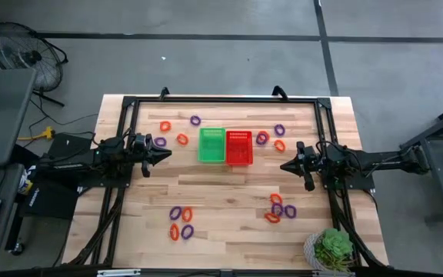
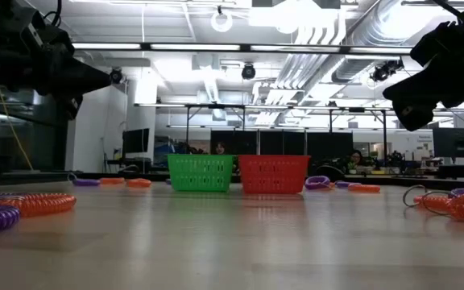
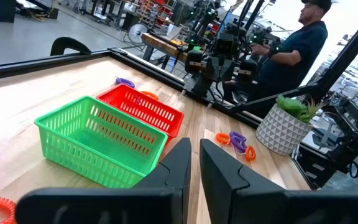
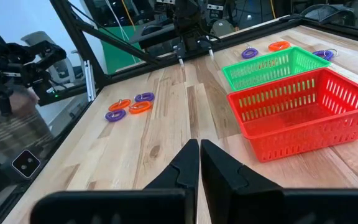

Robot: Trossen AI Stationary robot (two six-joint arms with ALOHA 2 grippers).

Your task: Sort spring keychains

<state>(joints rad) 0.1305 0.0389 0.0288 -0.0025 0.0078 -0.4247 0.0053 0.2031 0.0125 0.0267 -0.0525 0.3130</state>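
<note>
left gripper (image 1: 162, 153) hovering closed, empty, left of green basket (image 1: 211, 145) | right gripper (image 1: 286, 165) hovering closed, empty, right of red basket (image 1: 238, 148) | keychains (image 1: 181, 223) lying scattered on table (image 1: 229, 200), none in baskets | nearest: orange loop (image 1: 182, 138) just beyond left gripper, between it and the green basket

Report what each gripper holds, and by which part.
Nothing. The left gripper and right gripper are both shut and empty, raised above the table.
</note>
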